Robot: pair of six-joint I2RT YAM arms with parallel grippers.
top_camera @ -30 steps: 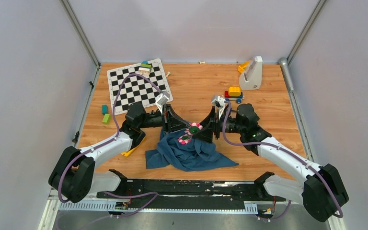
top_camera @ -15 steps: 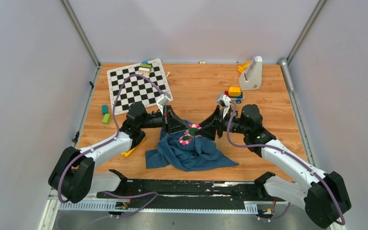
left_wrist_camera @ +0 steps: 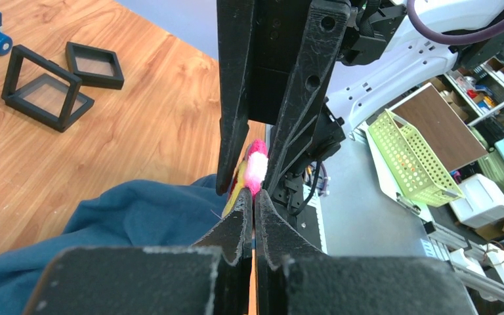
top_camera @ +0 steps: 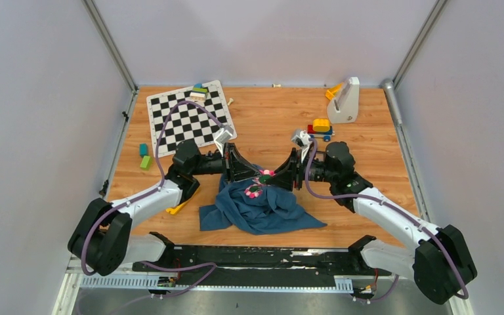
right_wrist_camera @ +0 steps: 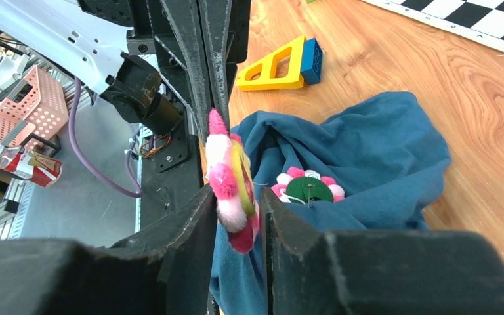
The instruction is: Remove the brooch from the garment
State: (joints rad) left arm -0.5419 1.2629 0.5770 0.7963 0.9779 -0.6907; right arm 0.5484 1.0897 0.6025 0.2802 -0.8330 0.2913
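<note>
The brooch [right_wrist_camera: 226, 164] stands on edge in the air, between the two closing fingers of the right gripper [right_wrist_camera: 237, 195], its pink and white petals sticking out above the fingertips. It hangs high above the crumpled blue garment [right_wrist_camera: 380, 144], which lies in a heap on the wooden surface [right_wrist_camera: 499, 98].

The left gripper [left_wrist_camera: 254, 200] comes in from the opposite side, and its fingers are drawn together to a thin slit. Their tips sit right at the far edge of the brooch and pinch it. In the top view the two arms meet nose to nose above the far end of the garment, with the brooch between them.

A smaller magenta piece [right_wrist_camera: 308, 189] with a green middle rests flat in a fold of the garment, near the brooch but apart from it. A yellow triangular block [right_wrist_camera: 272, 65] lies on the surface beyond the cloth, and a chessboard [top_camera: 187, 118] sits at the far left.
</note>
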